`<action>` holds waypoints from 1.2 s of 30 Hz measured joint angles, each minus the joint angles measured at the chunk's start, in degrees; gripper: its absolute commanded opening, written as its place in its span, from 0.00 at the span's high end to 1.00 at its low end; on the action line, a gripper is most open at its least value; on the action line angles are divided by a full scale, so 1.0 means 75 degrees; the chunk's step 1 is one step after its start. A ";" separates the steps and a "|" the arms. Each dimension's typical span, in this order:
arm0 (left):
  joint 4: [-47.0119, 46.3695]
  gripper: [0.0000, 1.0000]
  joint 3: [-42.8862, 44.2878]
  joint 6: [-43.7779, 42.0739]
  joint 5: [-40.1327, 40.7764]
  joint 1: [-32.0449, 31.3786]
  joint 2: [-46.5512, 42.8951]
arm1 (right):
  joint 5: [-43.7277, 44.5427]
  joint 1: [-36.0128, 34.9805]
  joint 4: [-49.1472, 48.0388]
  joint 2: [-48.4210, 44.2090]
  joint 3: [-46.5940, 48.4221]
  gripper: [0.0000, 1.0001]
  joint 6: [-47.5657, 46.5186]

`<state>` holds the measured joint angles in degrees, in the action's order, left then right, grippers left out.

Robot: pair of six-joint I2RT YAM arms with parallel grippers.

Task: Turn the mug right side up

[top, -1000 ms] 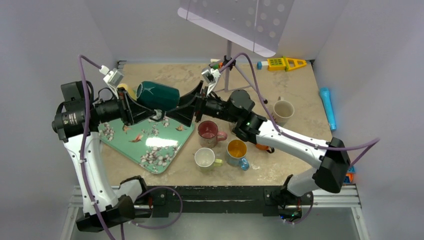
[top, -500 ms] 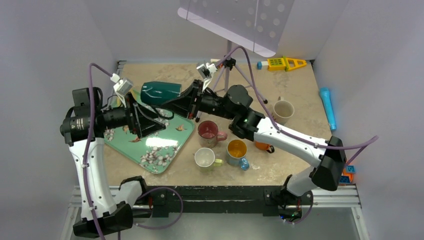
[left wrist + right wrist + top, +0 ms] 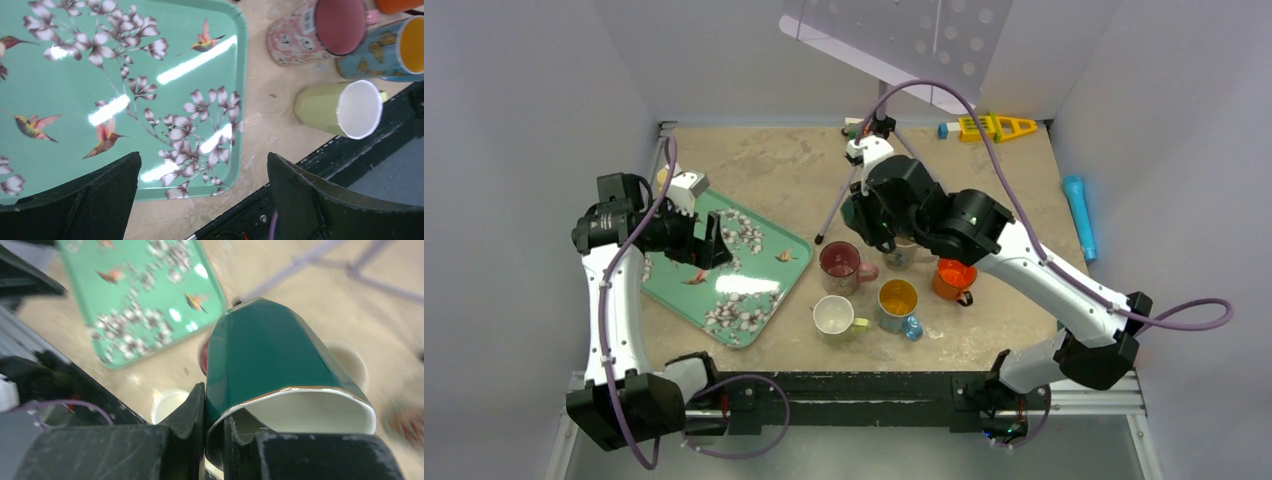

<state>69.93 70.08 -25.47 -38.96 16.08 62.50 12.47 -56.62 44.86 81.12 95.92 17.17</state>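
Observation:
The dark green mug with a gold rim and white inside fills the right wrist view. My right gripper is shut on its rim, one finger outside the wall and one inside. The mug's mouth faces the camera and its base points away toward the table, above the other mugs. From the top view the mug is hidden under the right arm's wrist. My left gripper stands open and holds nothing over the green floral tray; the left wrist view shows the gripper above the tray's near corner.
A pink mug, a pale green mug, a blue-and-yellow mug and an orange mug stand upright right of the tray. A tripod stand rises behind them. A yellow toy and a blue tube lie at the back right.
The left gripper opened, let go of the green mug and drew back left over the tray. The right gripper shut on the mug's rim and carried it right, turning its wrist.

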 measured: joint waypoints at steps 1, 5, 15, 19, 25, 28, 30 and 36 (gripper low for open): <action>-0.0149 0.00 -0.0061 0.0029 0.0157 0.0003 0.0093 | 0.0236 0.0000 0.0565 0.0017 0.0152 1.00 0.0143; -0.0664 0.00 -0.0370 0.0055 0.0697 0.0003 0.0323 | 0.1105 0.0041 0.2643 -0.0009 0.0356 1.00 0.0822; -0.1093 0.00 -0.0586 0.0050 0.0956 0.0003 0.0309 | 0.1151 0.3357 0.3080 -0.0245 -0.1110 1.00 0.0866; -0.1172 0.00 -0.0621 0.0047 0.0973 0.0003 0.0277 | 0.0839 0.3981 0.2649 0.0070 -0.0950 1.00 0.0516; -0.1209 0.00 -0.0810 0.0041 0.1017 0.0003 0.0154 | 0.0402 0.5298 0.2346 0.0918 0.0079 1.00 0.0058; -0.1215 0.00 -0.0831 0.0020 0.1029 0.0003 0.0119 | 0.0484 0.5980 0.2186 0.1040 0.0221 1.00 -0.0085; -0.1227 0.00 -0.0831 0.0017 0.1029 0.0003 0.0114 | 0.0545 0.6225 0.2148 0.0994 0.0125 1.00 -0.0152; -0.1271 0.00 -0.0831 0.0017 0.1026 0.0003 0.0134 | 0.0312 0.7029 0.1973 0.0970 -0.0344 1.00 -0.0382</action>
<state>60.40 63.86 -25.34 -31.27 16.10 63.51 14.81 -3.90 59.66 88.40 93.34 14.31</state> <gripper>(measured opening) 0.997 0.120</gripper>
